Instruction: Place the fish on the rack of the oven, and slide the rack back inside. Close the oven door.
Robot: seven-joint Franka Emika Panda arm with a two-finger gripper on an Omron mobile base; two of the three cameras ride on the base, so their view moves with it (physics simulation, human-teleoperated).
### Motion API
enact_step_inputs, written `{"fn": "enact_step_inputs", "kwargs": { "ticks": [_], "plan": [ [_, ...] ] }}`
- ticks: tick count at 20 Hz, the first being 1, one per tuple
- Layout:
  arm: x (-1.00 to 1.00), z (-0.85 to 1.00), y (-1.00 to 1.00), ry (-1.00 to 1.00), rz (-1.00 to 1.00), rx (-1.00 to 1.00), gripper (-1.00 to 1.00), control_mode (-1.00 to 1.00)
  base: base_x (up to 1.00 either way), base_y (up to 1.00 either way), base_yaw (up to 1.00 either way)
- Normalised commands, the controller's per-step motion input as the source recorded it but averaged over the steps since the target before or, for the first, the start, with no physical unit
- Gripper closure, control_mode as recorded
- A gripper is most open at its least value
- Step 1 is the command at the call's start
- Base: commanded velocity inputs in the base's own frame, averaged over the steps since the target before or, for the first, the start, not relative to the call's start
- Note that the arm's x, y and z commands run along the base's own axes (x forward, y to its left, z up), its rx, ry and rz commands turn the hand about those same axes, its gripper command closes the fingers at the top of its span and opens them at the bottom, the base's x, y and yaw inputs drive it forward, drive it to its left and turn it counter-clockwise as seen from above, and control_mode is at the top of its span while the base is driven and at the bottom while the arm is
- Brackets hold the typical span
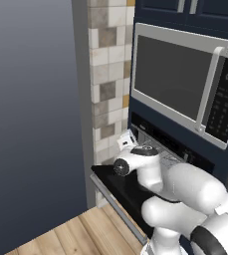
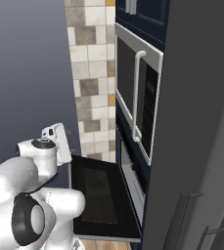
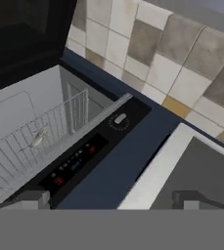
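Silver rack (image 3: 40,141) inside oven (image 3: 91,151), fish (image 3: 37,139) on it; oven door (image 2: 101,195) down; gripper (image 3: 111,197) jaws spread wide, empty.

A silver-framed microwave (image 1: 185,82) sits beside the tiled wall (image 1: 108,74), above wood floor (image 1: 80,231).

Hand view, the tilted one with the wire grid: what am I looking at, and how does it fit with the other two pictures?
This is a computer-drawn kitchen with a white robot arm on a driving base. Two pictures come from cameras on that base, behind the arm to its left and right. The third comes from a camera on the arm's hand, so it looks tilted. The claw is open and holds nothing. Its dark fingertips poke up at the bottom. The black oven door is folded down. In the oven, a small fish lies on the wire rack.
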Motion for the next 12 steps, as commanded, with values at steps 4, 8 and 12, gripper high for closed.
{"fn": "enact_step_inputs", "kwargs": {
  "ticks": [4, 8, 12],
  "plan": [
    [-0.57, 0.54, 0.69, 0.00, 0.00, -0.01, -1.00, -1.00, 0.00, 0.00, 0.00],
    [-0.53, 0.06, 0.87, -0.02, 0.00, -0.09, -1.00, -1.00, 0.00, 0.00, 0.00],
    [-0.40, 0.00, 0.91, -0.01, 0.00, -0.11, -1.00, -1.00, 0.00, 0.00, 0.00]
  ]
}}
